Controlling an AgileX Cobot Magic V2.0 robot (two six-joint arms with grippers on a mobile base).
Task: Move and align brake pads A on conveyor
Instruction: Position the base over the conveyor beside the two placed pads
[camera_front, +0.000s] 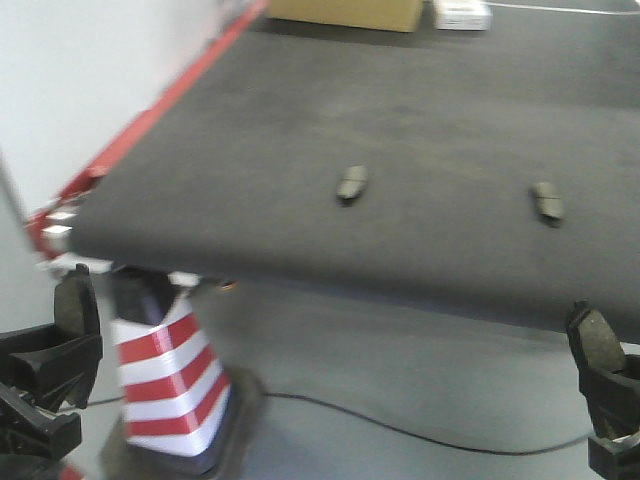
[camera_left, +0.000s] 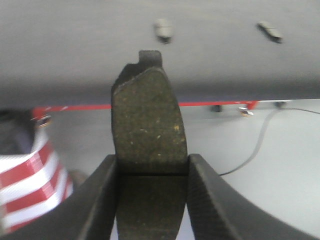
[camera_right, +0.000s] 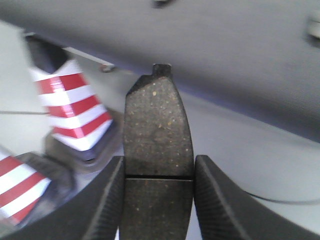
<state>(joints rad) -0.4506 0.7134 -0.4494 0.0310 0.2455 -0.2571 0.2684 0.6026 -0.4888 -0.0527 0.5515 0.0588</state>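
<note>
The floor (camera_front: 400, 370) is smooth, light grey and evenly lit. A red-and-white striped cone (camera_front: 168, 385) on a dark base stands at near left. A thin black cable (camera_front: 420, 435) runs across the floor toward the right. A brown cardboard box (camera_front: 345, 14) sits far centre, a white box (camera_front: 462, 14) just beside it.

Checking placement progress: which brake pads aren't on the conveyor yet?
The two clamped upright in the left gripper and right gripper; the other two pads lie flat on the belt.
</note>
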